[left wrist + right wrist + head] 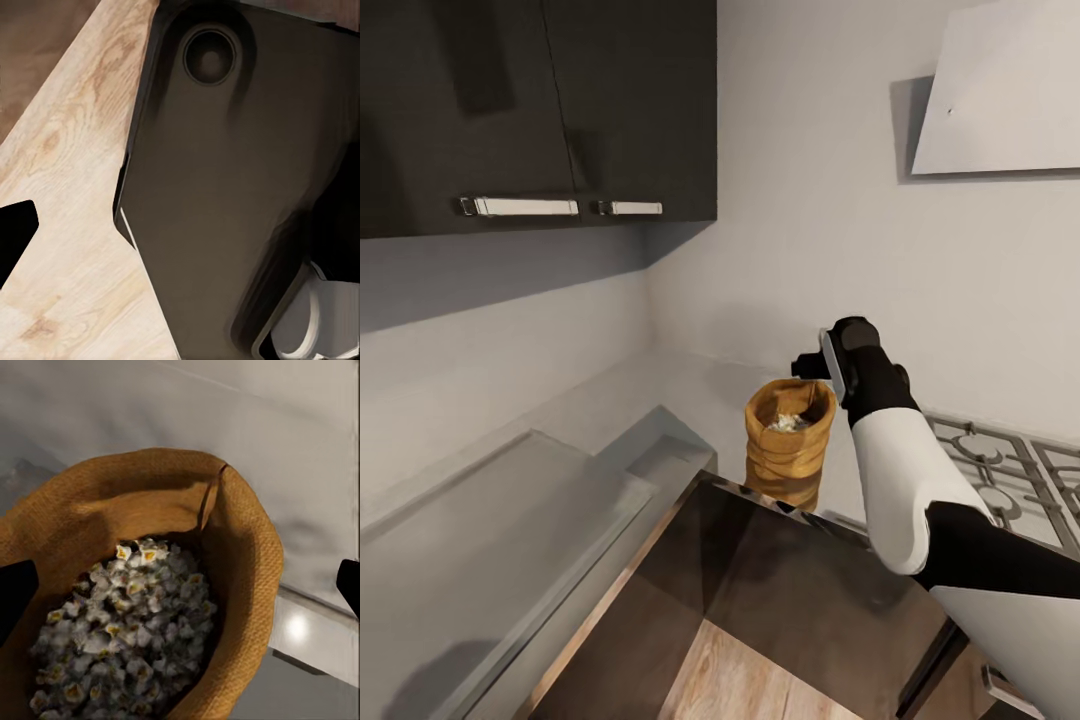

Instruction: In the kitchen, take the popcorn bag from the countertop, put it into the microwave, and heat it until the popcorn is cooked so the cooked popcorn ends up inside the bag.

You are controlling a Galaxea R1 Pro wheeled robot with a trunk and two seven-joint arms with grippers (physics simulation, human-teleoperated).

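Observation:
The popcorn bag, a mustard-tan wrinkly sack with a rolled rim, stands upright on the grey countertop near the wall corner. Inside it lies the popcorn, a heap of pale whitish puffed pieces with yellow specks. My right gripper hovers just above the bag's rim on its hob side. In the right wrist view this gripper is open, one dark fingertip at each edge of the picture, with the bag's mouth between and below them. One black left fingertip shows over the wood floor. The microwave is out of view.
The steel gas hob with grey grates lies right of the bag. Dark wall cabinets hang above the counter, and a white slab hood above the hob. Dark glossy cabinet fronts drop below the worktop. My dark base is by the left hand.

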